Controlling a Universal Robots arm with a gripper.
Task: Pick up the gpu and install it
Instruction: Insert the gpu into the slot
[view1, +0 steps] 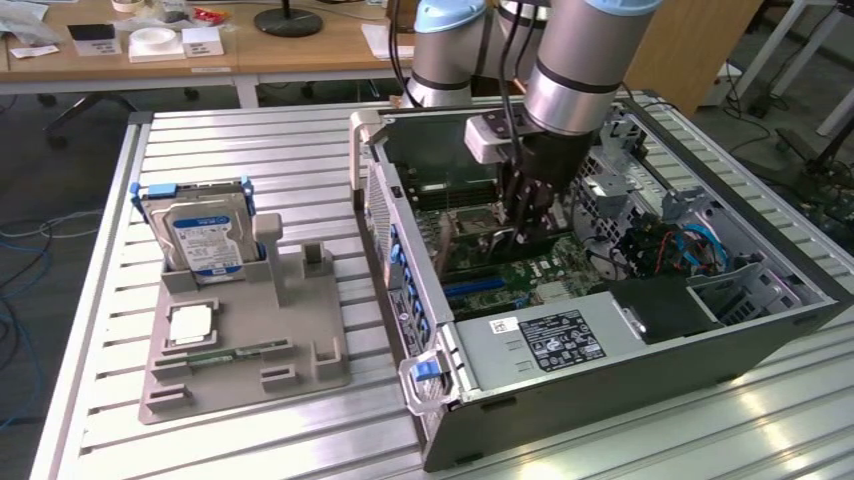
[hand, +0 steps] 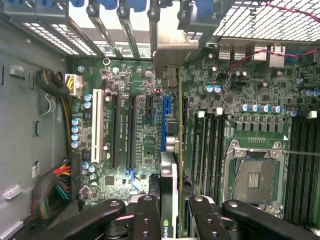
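My gripper (view1: 525, 222) is lowered inside the open computer case (view1: 400, 230), over the green motherboard (view1: 534, 272). It is shut on the gpu (view1: 513, 238), a thin dark card held on edge. In the wrist view the black fingers (hand: 146, 216) clamp both faces of the gpu (hand: 170, 175), with the gripper (hand: 170, 212) centred on it. The card runs away from the camera to its pale metal bracket (hand: 172, 47) at the case's rear slot openings. It stands just above the board, alongside the blue expansion slot (hand: 165, 117); whether it touches a slot I cannot tell.
Outside the case, at the exterior view's left, a grey fixture (view1: 247, 345) carries a hard drive (view1: 203, 238), a processor chip (view1: 187, 322) and a green memory stick (view1: 243, 352). Inside the case are memory slots (hand: 210, 145), the CPU socket (hand: 255, 180), cable bundles (hand: 55, 185) and a labelled grey box (view1: 567, 340).
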